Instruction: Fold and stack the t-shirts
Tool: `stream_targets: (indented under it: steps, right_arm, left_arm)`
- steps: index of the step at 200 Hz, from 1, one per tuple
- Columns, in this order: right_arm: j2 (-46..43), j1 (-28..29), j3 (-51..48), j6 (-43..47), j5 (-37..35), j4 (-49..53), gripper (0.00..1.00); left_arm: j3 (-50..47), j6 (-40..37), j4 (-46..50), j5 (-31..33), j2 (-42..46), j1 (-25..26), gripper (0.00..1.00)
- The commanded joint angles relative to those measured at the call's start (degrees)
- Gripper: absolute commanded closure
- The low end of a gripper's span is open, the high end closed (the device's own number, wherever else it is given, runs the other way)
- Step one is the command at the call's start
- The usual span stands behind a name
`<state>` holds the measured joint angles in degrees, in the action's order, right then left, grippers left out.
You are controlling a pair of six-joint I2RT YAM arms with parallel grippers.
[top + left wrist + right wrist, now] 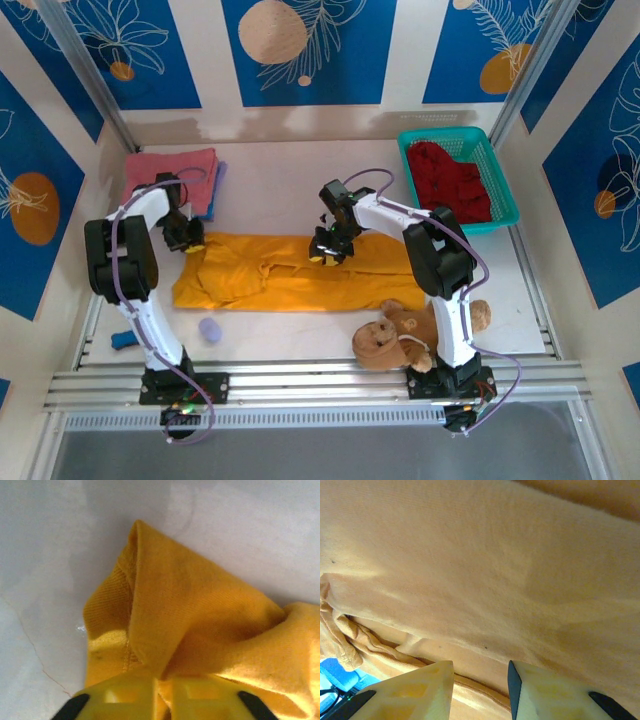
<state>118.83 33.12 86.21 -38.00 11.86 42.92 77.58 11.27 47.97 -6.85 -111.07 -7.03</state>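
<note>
The mustard-orange t-shirt lies spread across the middle of the table. My left gripper is at its far left corner, shut on a bunched fold of the orange cloth that rises between the yellow fingers. My right gripper is low over the shirt's far edge near the middle; its jaws stand apart with flat orange cloth and a folded hem beneath them. A salmon-pink t-shirt lies folded at the back left on a blue one. A dark red t-shirt sits in the basket.
The teal mesh basket stands at the back right. A brown teddy bear lies by the right arm's base. A small lavender object and a blue one lie at the front left. Metal rails run along the near edge.
</note>
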Motion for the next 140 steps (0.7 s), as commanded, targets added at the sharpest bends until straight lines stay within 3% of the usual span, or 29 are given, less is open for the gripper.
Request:
stream_targets:
  steps: [1, 106, 140]
  right_arm:
    - [-1.8, -0.6, -0.3, 1.1, 1.0, 1.7, 0.64]
    - [-1.2, -0.9, -0.5, 1.8, 0.5, 3.2, 0.64]
    - [-2.2, -1.1, -0.5, 2.2, 0.1, 3.8, 0.64]
  left_arm:
    - [1.8, -2.0, 1.0, 2.5, 0.8, -0.2, 0.97]
    - [7.9, -5.5, 4.8, 6.1, -0.2, 0.8, 1.00]
    - [10.3, -5.8, 7.0, 8.7, -3.3, 1.3, 0.94]
